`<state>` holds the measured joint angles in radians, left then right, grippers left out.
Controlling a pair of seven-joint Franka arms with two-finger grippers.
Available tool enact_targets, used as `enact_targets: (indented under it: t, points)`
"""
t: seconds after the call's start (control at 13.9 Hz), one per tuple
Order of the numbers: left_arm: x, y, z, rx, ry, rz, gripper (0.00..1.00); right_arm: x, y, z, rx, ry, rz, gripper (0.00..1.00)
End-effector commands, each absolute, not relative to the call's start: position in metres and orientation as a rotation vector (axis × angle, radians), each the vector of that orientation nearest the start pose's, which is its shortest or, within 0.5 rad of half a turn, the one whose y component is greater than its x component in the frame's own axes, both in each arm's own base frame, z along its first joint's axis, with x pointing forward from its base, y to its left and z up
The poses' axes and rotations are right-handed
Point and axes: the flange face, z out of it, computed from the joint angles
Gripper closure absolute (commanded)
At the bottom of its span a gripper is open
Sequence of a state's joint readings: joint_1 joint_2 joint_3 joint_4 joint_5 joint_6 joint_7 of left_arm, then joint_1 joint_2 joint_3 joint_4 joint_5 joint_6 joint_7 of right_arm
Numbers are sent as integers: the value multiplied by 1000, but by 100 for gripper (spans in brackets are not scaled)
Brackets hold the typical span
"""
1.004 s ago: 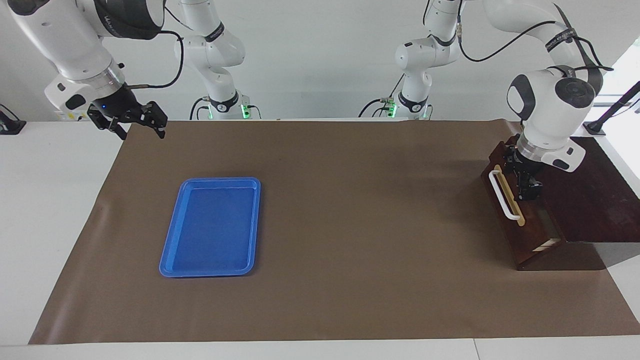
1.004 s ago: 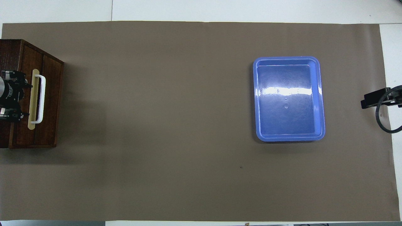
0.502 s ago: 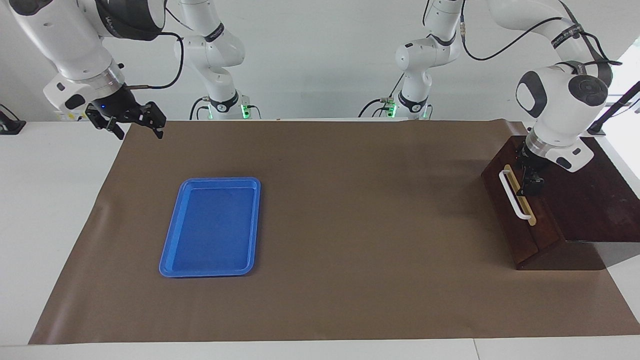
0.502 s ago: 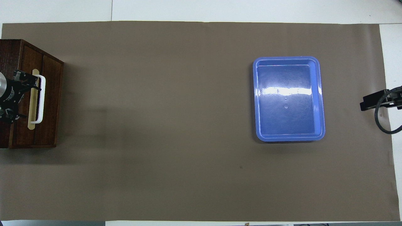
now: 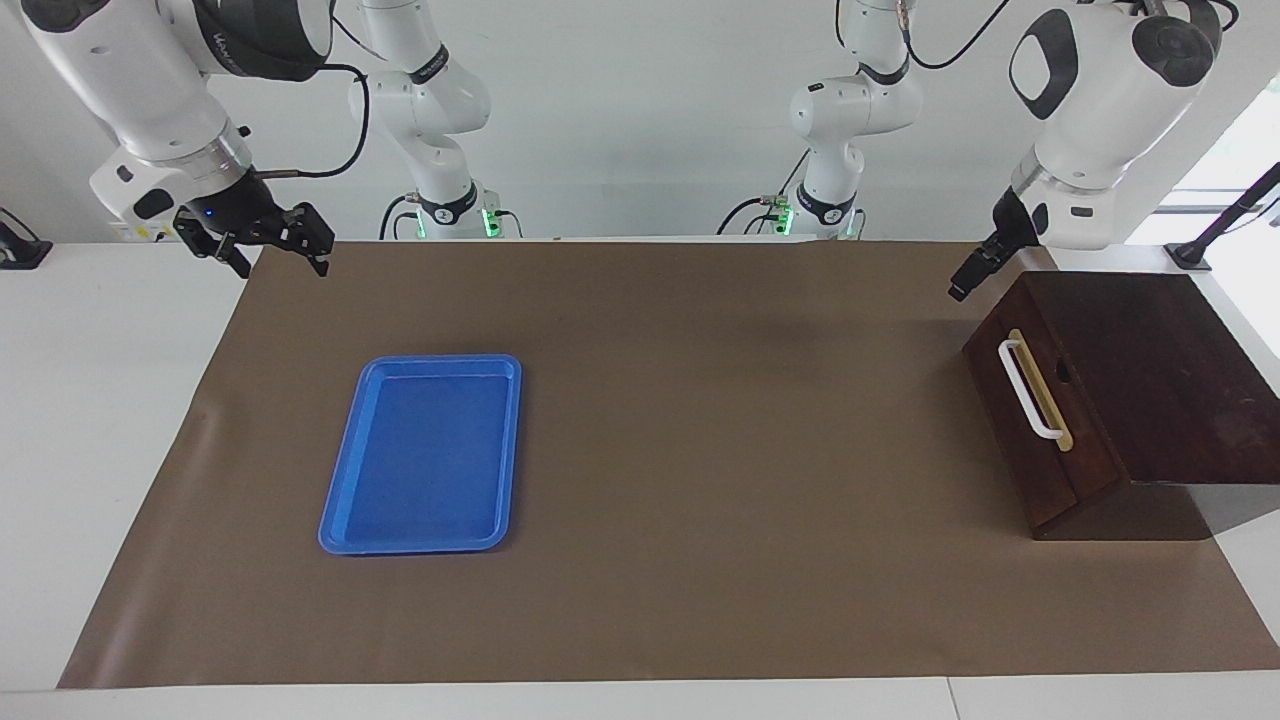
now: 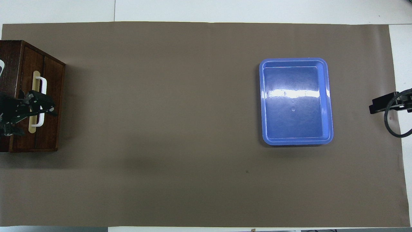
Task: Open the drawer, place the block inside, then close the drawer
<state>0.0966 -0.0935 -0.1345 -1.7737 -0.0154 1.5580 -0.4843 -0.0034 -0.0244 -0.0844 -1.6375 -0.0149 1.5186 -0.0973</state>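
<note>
Since one second ago: left gripper (image 5: pixel 972 275) has lifted off the handle and the drawer, then ajar, has closed.

Facing view: dark brown wooden drawer (image 5: pixel 1030 420) with white bar handle (image 5: pixel 1030 388), shut flush in its dark wooden box (image 5: pixel 1150 370), right of frame. Left gripper in the air at upper right, jaws apart, holding nothing. Flat blue plastic tray (image 5: pixel 424 455), lower left of centre, nothing in it. Right gripper (image 5: pixel 268 243), upper left, jaws apart, waiting.

Overhead view: drawer (image 6: pixel 48 106) at left edge, left gripper (image 6: pixel 33 104) overlapping its handle (image 6: pixel 41 85). Tray (image 6: pixel 295 101), right of centre, bare. Right gripper (image 6: pixel 383 102) at right edge. Yellow block not visible in either view.
</note>
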Motion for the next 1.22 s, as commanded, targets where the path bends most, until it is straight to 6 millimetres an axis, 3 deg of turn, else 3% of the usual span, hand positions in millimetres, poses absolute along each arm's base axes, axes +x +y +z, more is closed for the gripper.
enact_targets:
  t: [0.0,0.07,0.14,0.29,0.57,0.86,1.15]
  points:
    - [524,-19,571,-3123,-398,244,0,534,-54,605,-3160,-38,158,0]
    - [533,-27,564,-3122,-321,277,0,534,-55,606,-3161,-36,153,0]
    - [542,-38,579,-3127,-270,248,0,535,-54,606,-3161,-38,150,0]
    - [557,-43,588,-3132,-218,250,0,534,-54,605,-3161,-38,153,0]
    - [555,-44,592,-3143,16,260,0,534,-54,605,-3161,-36,153,0]
    - [544,-47,604,-3144,28,229,0,535,-54,605,-3161,-36,148,0]
    - [536,-44,601,-3141,40,233,0,535,-54,605,-3161,-36,150,0]
